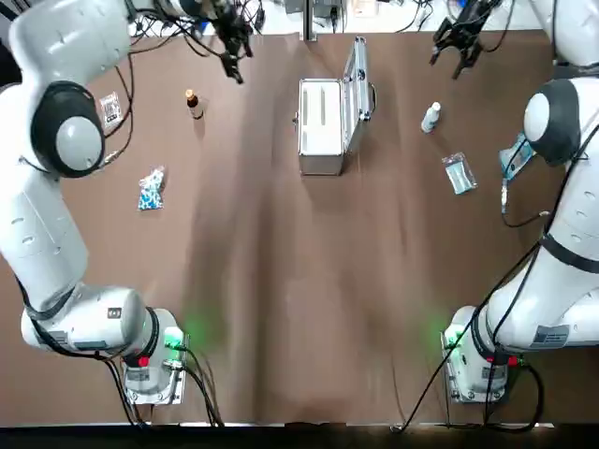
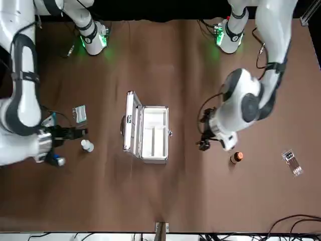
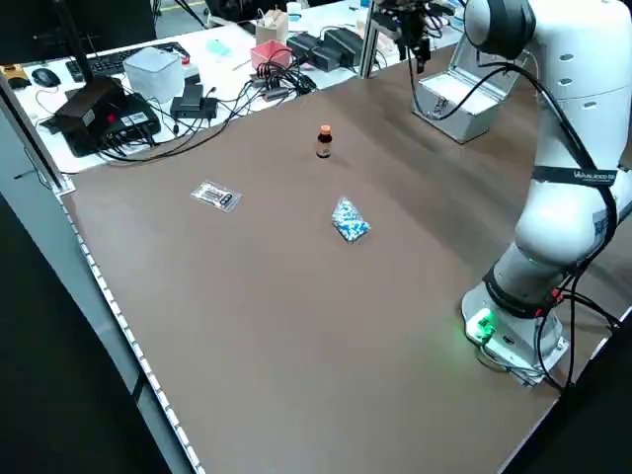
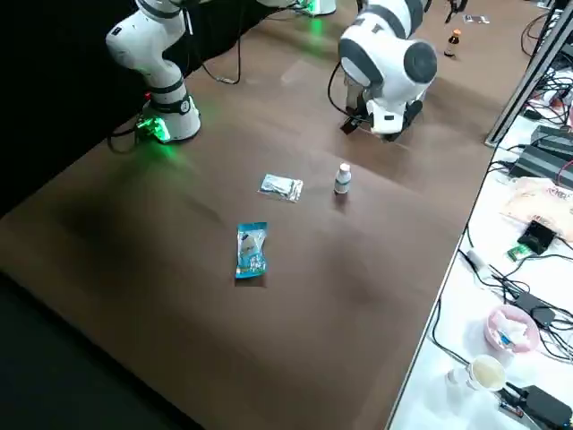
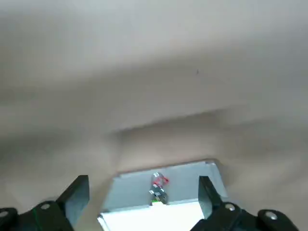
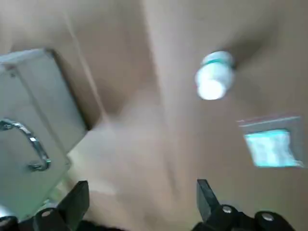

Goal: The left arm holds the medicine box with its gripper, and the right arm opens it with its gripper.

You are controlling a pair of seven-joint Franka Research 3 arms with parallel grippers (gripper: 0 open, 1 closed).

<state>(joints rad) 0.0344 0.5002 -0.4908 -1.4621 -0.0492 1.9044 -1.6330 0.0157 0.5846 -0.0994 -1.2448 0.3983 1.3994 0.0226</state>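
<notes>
DESK: Where does the medicine box sit on your console?

OPERATOR: On my overhead feed the medicine box (image 1: 320, 131) rests on the brown table (image 1: 299, 309) at 12 o'clock from the table's middle, near the far edge. It lies open: the pale-lined base flat, the lid (image 1: 356, 75) standing upright along the base's 3 o'clock side, a handle showing on the lid's outer face.

DESK: And the two grippers?

OPERATOR: My left gripper (image 1: 234, 65) hangs at 10 o'clock from the box, well apart from it, fingers spread wide and holding nothing. Its wrist camera shows one end wall of the box with a small catch. My right gripper (image 1: 451, 56) hangs at 2 o'clock from the box, also apart, fingers likewise spread and empty. I see neither one touching the box.

DESK: What else is on the table?

OPERATOR: A brown bottle (image 1: 194, 103) with an orange cap stands upright at 9 o'clock from the box, and a white bottle (image 1: 430, 117) stands at 3 o'clock. A clear sachet (image 1: 459, 173) lies at 4 o'clock, past the white bottle, and a blue-and-white packet (image 1: 151, 188) at 8 o'clock. A small strip (image 1: 110, 108) lies near the table's edge at 9 o'clock, beyond the brown bottle
</notes>
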